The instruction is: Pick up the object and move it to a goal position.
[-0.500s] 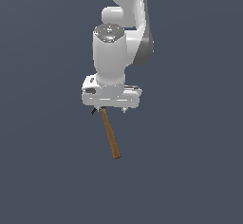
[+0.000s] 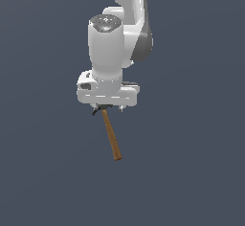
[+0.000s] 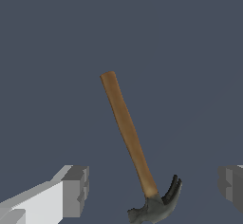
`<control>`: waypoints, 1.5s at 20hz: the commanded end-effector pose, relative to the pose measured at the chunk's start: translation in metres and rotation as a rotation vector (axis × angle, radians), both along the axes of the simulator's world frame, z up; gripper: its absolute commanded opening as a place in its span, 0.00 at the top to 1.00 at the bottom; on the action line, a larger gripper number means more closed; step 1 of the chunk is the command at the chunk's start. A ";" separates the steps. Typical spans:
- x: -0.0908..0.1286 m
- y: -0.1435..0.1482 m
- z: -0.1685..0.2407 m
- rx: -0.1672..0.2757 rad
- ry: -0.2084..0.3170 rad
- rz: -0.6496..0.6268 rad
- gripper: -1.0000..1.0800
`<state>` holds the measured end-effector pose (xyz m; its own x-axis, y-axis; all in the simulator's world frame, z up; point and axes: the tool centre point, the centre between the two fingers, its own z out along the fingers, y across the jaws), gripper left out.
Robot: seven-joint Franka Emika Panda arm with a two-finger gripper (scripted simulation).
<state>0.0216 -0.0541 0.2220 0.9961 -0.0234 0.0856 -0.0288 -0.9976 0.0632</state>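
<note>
Gripper [image 3: 152,190] jaws spread wide, pads well clear of hammer [image 3: 133,147] on both sides, gripping nothing. Hammer head sits between the fingers [image 3: 76,190], nearer neither visibly; handle [image 2: 111,136] extends away below the hand, tilted toward exterior view's right.

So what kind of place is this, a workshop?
Probably not a real room: it looks like a computer simulation. The background is flat featureless grey, and only the white robot arm and a small hammer are in view.
</note>
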 end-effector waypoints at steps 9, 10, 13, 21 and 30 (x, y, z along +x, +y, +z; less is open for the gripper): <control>0.000 -0.005 -0.008 -0.001 0.003 0.017 0.04; 0.000 -0.006 -0.012 0.000 0.006 0.023 0.04; -0.001 -0.010 -0.029 0.004 0.018 0.046 0.04; -0.010 -0.026 -0.099 0.029 0.061 0.138 0.04; -0.022 -0.037 -0.150 0.054 0.088 0.203 0.04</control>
